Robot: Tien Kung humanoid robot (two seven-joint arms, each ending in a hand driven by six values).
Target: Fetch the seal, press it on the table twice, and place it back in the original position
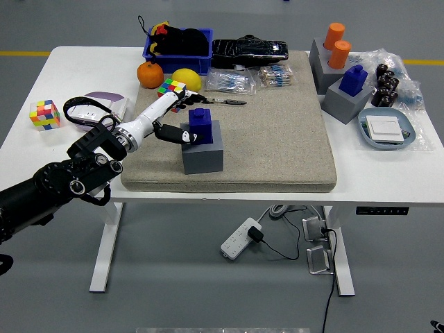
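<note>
Robot hand, left [175,123], white fingers with dark tips, reaches in from the left edge to the blue seal [200,125] and sits right up against its left side. Thumb tip looks to touch the seal's lower left face, other fingers lie past its far side; they are opening around it. Seal stands upright on top of the grey block [202,148], which serves as its holder, so that's the home spot. Block sits on the left part of the tan mat [277,132], which covers the middle of the white counter [41,149]; soft pad is likely the stamping surface.

Right arm not seen.

Second blue seal [354,78] on its own grey block far right, well apart, next to two orange cylinders [337,43]; not the one being worked. Clutter along the far edge: orange [149,74], lemon [187,78], small puzzle cube [168,88] between them, blue bin [178,43], another puzzle cube [43,114] far left.

Judgement: the put-back release. Seal is small and top-heavy on the block, so a sideways nudge could tip it.
</note>
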